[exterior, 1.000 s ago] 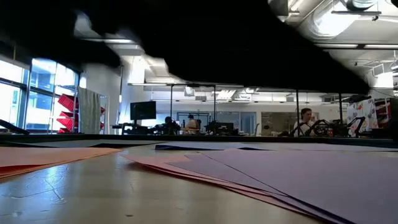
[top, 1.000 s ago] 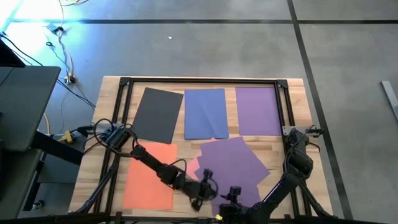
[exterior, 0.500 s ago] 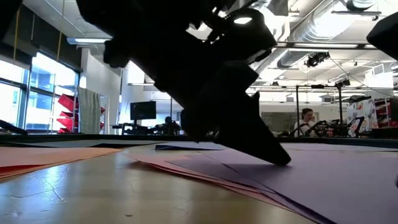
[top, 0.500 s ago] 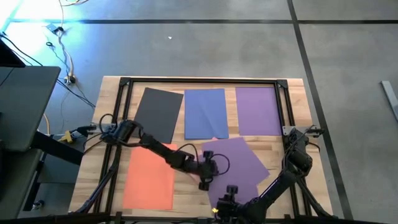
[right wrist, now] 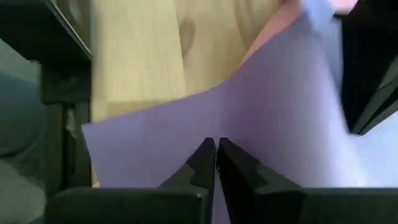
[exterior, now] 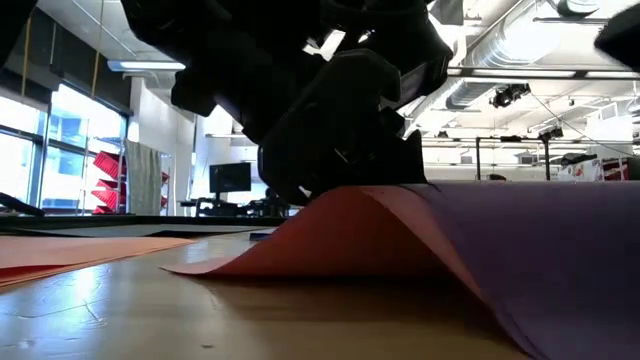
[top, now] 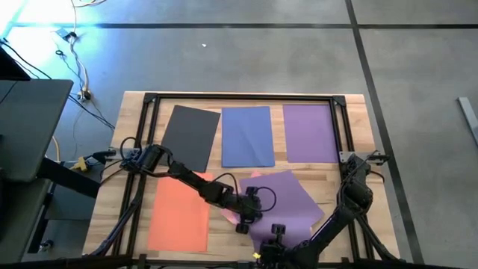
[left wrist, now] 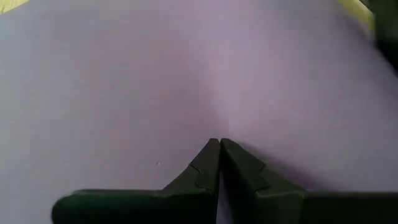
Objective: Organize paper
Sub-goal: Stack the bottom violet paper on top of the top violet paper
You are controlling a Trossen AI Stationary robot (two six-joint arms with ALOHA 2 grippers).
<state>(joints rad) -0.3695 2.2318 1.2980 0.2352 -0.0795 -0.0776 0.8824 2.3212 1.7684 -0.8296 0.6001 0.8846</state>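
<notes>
Dark grey (top: 190, 138), blue (top: 246, 136) and purple (top: 310, 133) sheets lie flat in the far row, and an orange sheet (top: 179, 213) lies near left. A second, tilted purple sheet (top: 284, 196) lies on a pink sheet (top: 228, 217) whose edges stick out. In the low view both arch up off the table (exterior: 400, 230). My left gripper (top: 244, 219) is shut at the tilted sheet's left side. My right gripper (top: 274, 233) is shut at its near corner. My left gripper presses its shut fingertips (left wrist: 219, 144) down on the tilted purple sheet's upper face (left wrist: 217, 106), slanting down from the table's left. My right gripper is shut on the same sheet near its near corner (right wrist: 186, 134), slanting down from the table's right. The fingers hide the pinch, so I cannot tell one layer from two. The sheet rises off the wood there.
A black metal frame (top: 239, 97) runs around the far edge and both sides of the wooden table (top: 351, 187). Cables and a grey stand (top: 30, 127) are off the table's left. Bare wood shows between the orange sheet and the pink one.
My left gripper has gone from the near edge toward the far edge, coming down onto the tilted purple sheet. The near part of the purple and pink sheets, flat before, has risen into an arch. More pink shows beside the purple sheet's far-left edge.
</notes>
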